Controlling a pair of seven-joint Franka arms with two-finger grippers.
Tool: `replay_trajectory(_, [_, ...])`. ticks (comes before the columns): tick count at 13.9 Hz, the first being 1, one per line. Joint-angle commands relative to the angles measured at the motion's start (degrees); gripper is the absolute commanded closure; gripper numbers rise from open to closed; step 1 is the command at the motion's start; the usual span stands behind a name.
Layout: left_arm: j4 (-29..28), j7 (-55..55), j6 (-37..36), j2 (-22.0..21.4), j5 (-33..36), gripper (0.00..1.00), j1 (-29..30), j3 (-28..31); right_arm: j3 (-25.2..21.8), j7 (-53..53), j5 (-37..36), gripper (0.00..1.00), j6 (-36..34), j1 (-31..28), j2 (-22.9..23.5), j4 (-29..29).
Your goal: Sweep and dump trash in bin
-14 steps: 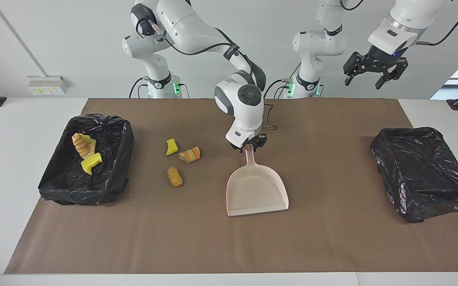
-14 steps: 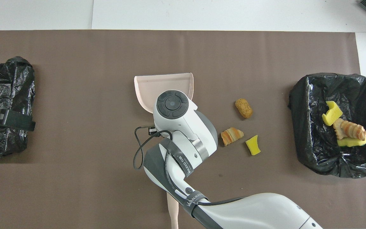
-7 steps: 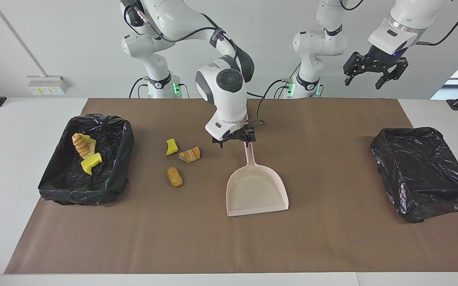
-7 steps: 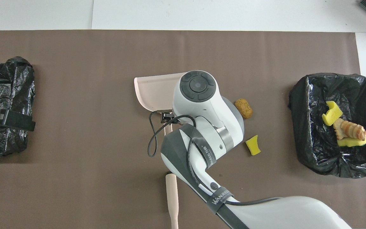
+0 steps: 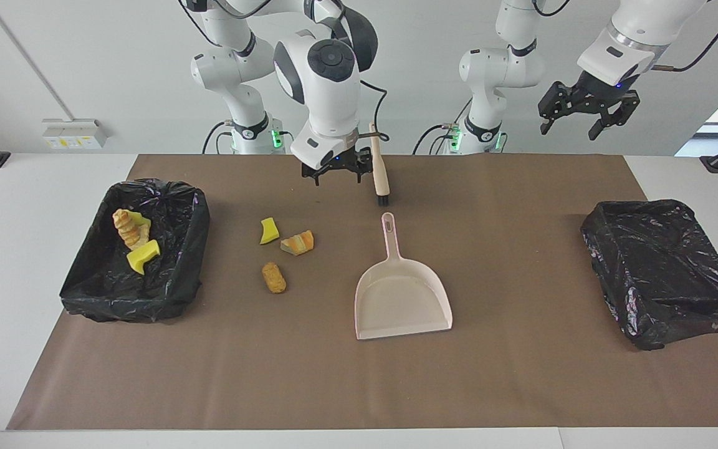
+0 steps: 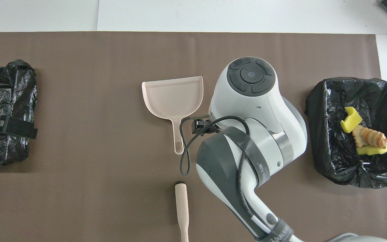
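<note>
Our right gripper (image 5: 336, 173) hangs empty, fingers spread, over the mat beside the brush (image 5: 379, 167). The dustpan (image 5: 401, 298) lies flat near three trash (image 5: 273, 277) bits. Our left gripper (image 5: 586, 115) waits raised, open.

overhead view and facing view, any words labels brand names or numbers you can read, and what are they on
Dark strap on the right arm's forearm: white brand lettering, too blurred to read.
Second strap lower on the same arm: white lettering, cut off at the frame edge, unreadable.
White wall box toward the right arm's end: small yellow labels, too small to read.
No other text shows.

Bright, even light (soft shadows), sharp.
</note>
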Motion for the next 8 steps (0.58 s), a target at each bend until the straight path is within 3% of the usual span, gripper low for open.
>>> replay_trajectory(1, [-0.58, 0.42, -0.69, -0.90, 1.02, 0.00, 0.22, -0.29, 0.40, 2.78, 3.93, 0.00, 4.92, 3.03, -8.06, -12.96])
replay_trajectory(4, [-0.58, 0.42, -0.69, -0.90, 1.02, 0.00, 0.22, -0.21, 0.40, 6.12, 8.32, 0.00, 12.22, 8.47, -16.23, -26.06])
replay_trajectory(8, [-0.58, 0.42, -0.69, -0.90, 1.02, 0.00, 0.22, -0.29, 0.40, 13.07, 8.68, 0.00, 17.41, 16.91, -18.01, -33.81])
